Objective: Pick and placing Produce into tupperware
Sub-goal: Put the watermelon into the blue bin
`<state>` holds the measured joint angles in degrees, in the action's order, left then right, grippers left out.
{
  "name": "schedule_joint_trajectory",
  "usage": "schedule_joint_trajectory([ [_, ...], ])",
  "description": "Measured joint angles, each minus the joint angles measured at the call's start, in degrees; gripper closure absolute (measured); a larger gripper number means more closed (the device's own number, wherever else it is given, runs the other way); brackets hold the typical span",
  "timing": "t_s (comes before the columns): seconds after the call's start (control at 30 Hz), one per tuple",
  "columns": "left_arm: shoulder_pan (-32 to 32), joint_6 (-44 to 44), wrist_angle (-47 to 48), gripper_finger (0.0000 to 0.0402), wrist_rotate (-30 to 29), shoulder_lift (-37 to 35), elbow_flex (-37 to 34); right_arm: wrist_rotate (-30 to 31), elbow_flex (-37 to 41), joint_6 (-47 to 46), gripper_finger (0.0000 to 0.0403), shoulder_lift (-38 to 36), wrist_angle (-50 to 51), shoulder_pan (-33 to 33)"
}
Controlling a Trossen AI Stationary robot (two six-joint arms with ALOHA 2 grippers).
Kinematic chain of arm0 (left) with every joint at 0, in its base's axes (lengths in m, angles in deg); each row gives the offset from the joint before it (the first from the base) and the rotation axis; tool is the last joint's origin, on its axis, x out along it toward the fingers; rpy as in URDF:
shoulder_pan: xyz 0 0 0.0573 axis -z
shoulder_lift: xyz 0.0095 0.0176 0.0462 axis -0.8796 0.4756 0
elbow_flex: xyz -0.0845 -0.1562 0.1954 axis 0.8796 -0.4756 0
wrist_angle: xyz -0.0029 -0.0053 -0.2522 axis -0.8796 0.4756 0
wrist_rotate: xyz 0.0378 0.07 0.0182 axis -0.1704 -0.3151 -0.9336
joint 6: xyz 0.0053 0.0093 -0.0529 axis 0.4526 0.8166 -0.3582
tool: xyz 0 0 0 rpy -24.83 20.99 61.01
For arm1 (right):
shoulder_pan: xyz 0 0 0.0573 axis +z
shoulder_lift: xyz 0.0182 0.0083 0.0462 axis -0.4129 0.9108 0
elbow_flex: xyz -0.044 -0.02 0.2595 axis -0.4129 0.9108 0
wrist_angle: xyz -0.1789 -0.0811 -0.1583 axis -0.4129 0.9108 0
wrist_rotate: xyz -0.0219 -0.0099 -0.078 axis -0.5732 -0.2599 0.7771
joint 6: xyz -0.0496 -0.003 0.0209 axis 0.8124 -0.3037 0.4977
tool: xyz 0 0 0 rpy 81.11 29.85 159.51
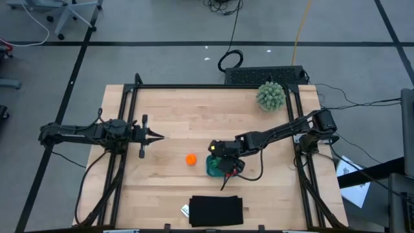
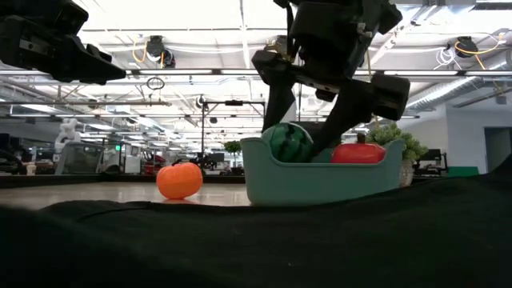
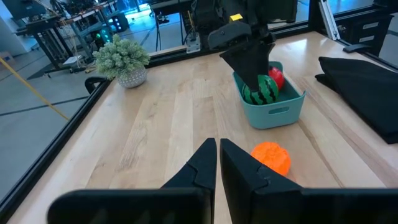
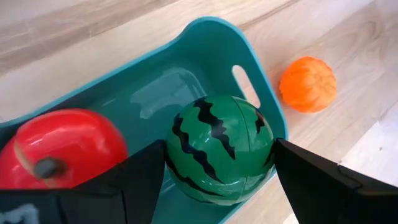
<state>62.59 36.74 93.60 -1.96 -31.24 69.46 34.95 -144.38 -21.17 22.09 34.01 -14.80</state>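
The teal tupperware stands on the table right of centre. Inside it sit the red tomato and the striped watermelon. My right gripper hangs over the tupperware, shut on the watermelon. The orange ball rests on the wood just left of the tupperware. My left gripper is shut and hovers over the table's left half, pointing toward the orange ball. My right gripper pinches the watermelon between its two fingers, one on each of its opposite sides, coming from above and pointing down. The watermelon sits low inside the tupperware beside the tomato. Whether it rests on the floor of the tupperware, I cannot tell.
A pale-green potted plant stands near the far right corner. A black flat rectangle lies at the near edge and fills the foreground of the low view. Bare wood lies between the two arms and along the far side.
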Motion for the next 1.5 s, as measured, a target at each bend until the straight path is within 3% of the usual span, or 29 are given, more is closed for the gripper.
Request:
schedule_joint_trajectory([
  [0.9, 0.00, 0.04, 0.25, 0.0376, -0.02, -0.02, 0.00, -0.02, 0.02, 5.07, 0.0126, 1.60, -0.09, 0.26],
  [1.5, 0.00, 0.04, 0.24, 0.0376, -0.02, -0.02, 0.00, -2.23, -0.04, -2.21, 0.0126, 1.57, -1.61, 0.20],
])
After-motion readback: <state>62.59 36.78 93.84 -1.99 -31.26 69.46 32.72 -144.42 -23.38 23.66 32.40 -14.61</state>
